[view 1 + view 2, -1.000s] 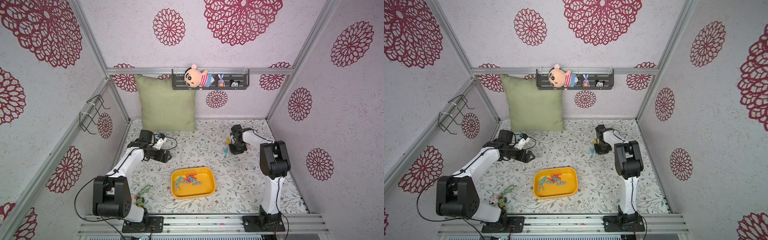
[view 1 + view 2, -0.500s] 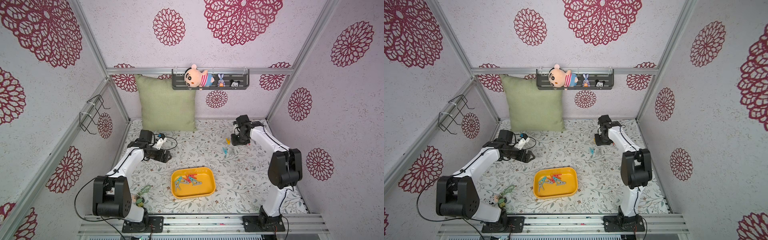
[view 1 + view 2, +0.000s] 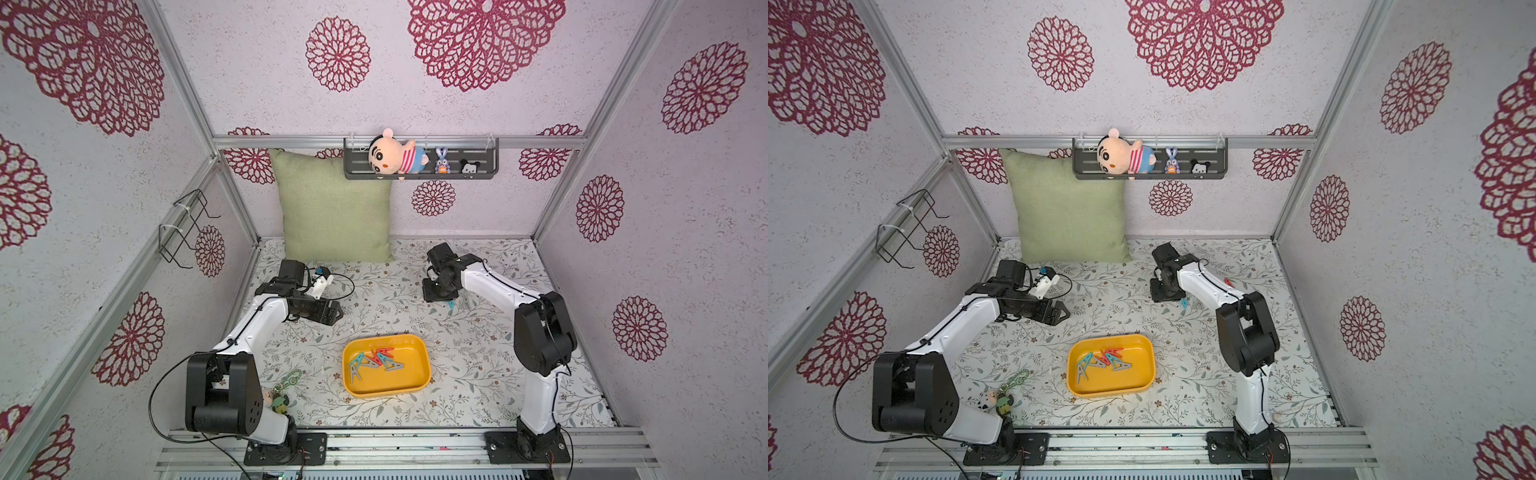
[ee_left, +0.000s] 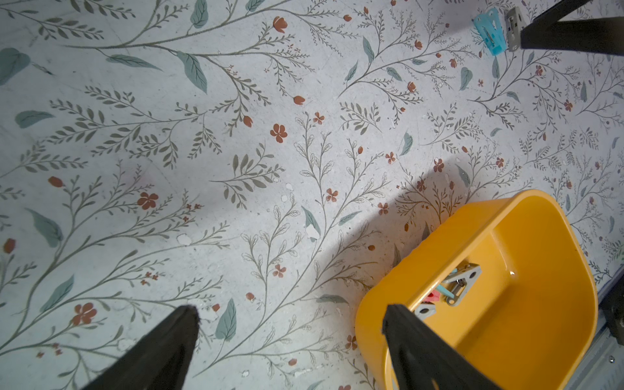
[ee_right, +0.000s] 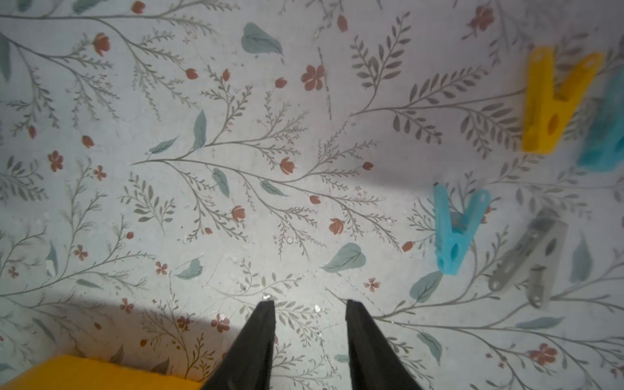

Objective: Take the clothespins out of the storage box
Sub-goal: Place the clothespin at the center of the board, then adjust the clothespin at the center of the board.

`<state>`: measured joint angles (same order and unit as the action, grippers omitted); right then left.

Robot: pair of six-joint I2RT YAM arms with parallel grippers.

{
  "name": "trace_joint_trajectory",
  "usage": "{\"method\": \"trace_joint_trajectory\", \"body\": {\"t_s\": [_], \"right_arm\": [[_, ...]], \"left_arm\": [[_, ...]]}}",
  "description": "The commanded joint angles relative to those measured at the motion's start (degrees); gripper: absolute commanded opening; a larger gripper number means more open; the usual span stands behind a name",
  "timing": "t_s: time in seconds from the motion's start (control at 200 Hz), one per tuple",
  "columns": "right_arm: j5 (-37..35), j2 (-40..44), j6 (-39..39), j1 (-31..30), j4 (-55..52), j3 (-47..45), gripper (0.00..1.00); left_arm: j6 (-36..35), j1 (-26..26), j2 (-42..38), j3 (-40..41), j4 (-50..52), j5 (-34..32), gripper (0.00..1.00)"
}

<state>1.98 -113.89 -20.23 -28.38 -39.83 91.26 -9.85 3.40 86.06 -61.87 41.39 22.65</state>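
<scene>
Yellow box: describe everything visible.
The yellow box is a shallow rectangular tray with rounded corners and a low rim, glossy like plastic. It sits flat on the floral table, front middle. Teal, red and grey clothespins lie piled in its left half. Nothing else touches it.

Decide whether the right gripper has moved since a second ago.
Yes: the right gripper shifted leftward, from beyond the storage box's right edge to nearly in line with it.
</scene>
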Motion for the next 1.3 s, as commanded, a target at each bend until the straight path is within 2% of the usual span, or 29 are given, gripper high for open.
{"method": "trace_joint_trajectory", "body": {"t_s": [0.0, 0.17, 0.61, 1.296], "right_arm": [[0.4, -1.9, -3.1, 0.8, 1.9, 1.3, 0.41], [-0.7, -5.8, -3.6, 1.4, 2.3, 2.3, 0.41], [-0.7, -7.8, -3.7, 4.9, 5.5, 0.7, 0.41], [-5.1, -4.9, -3.9, 6.8, 4.9, -4.1, 0.41]], "left_arm": [[-0.5, 0.3, -0.6, 0.7, -0.6, 0.8, 0.94], [-0.5, 0.3, -0.8, 0.7, -0.6, 0.8, 0.94], [-0.6, 0.3, -0.8, 0.7, -0.5, 1.0, 0.94], [-0.6, 0.3, -1.0, 0.8, -0.5, 1.1, 0.94]]}}
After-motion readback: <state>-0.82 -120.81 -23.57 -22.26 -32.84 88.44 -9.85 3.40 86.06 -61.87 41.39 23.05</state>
